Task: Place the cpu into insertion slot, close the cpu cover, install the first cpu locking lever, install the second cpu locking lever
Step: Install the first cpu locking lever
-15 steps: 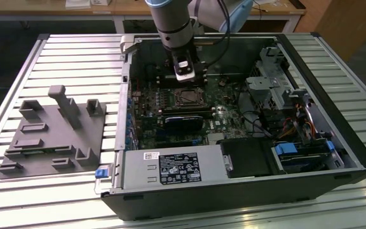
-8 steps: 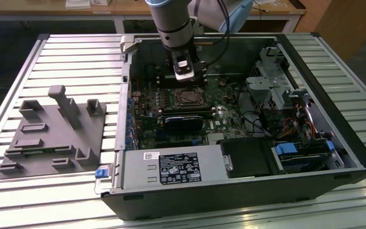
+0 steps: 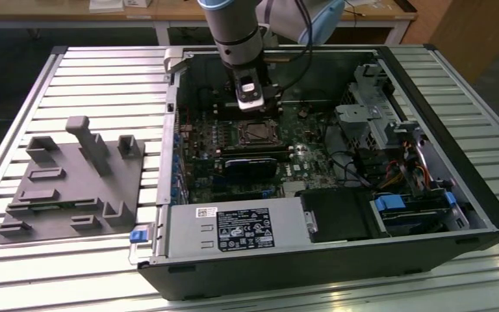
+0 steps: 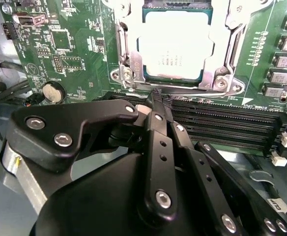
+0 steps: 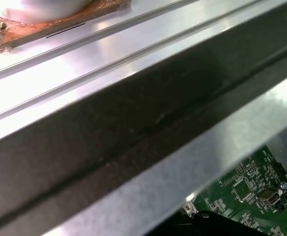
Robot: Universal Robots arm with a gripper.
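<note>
The cpu (image 4: 175,46), a square chip with a pale silvery top, lies in the insertion slot (image 3: 256,132) on the green motherboard (image 4: 70,44). The cpu cover (image 4: 125,55), a silvery metal frame, lies flat around the chip. A thin wire locking lever (image 4: 197,90) runs along the socket edge nearest my gripper. My gripper (image 4: 157,101) is shut, with its black fingertips right at this lever, beside the socket. In the exterior view the gripper (image 3: 251,104) hangs inside the open computer case, just behind the socket.
Long black memory slots (image 4: 222,123) run beside the fingers. A black card (image 3: 251,166), a power supply (image 3: 232,227) and drive bays (image 3: 405,208) crowd the case. A grey fixture plate (image 3: 67,182) lies on the table at the exterior view's left. The case's metal wall (image 5: 133,123) is close by.
</note>
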